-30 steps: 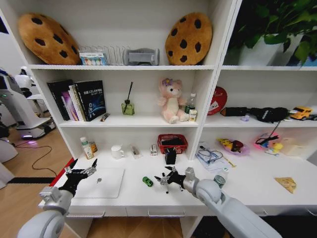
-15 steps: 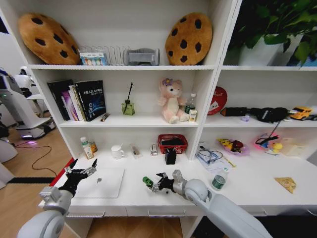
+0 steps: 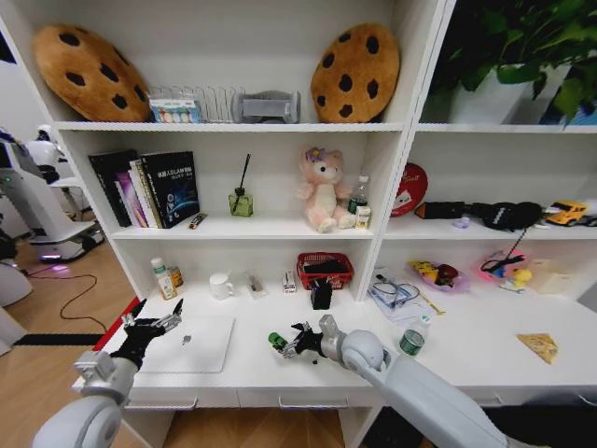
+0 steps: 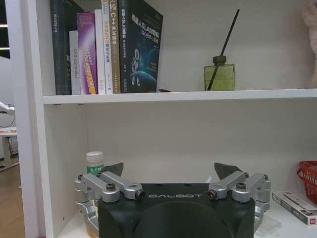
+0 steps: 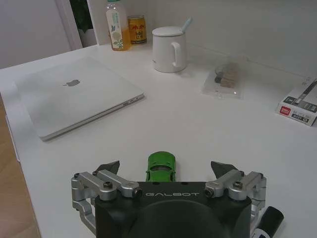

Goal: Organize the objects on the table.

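Observation:
The tiny green toy car [image 3: 277,341] [image 5: 161,166] stands on the white table [image 3: 280,371], right between the spread fingers of my right gripper [image 3: 292,342] [image 5: 166,167], which is open and low over the tabletop. The silver laptop [image 3: 194,343] [image 5: 74,93] lies shut to the car's left. My left gripper [image 3: 155,326] [image 4: 171,170] hovers open over the laptop's left edge, facing the shelves. A small green can [image 3: 410,342] stands right of my right arm. The flat yellow wedge [image 3: 541,347] lies at the far right. A black pen tip [image 5: 268,221] shows beside my right gripper.
Along the back of the table stand a drink bottle [image 5: 114,24], a yellow tin [image 5: 136,29], a white mug [image 5: 167,48], a clear packet [image 5: 225,82] and a small box [image 5: 298,103]. The red basket [image 3: 325,270] and a black block [image 3: 321,294] sit behind the car.
My right gripper has moved down and left above the table until its fingers flank the green car, uncovering the green can. The car and the left arm have not moved.

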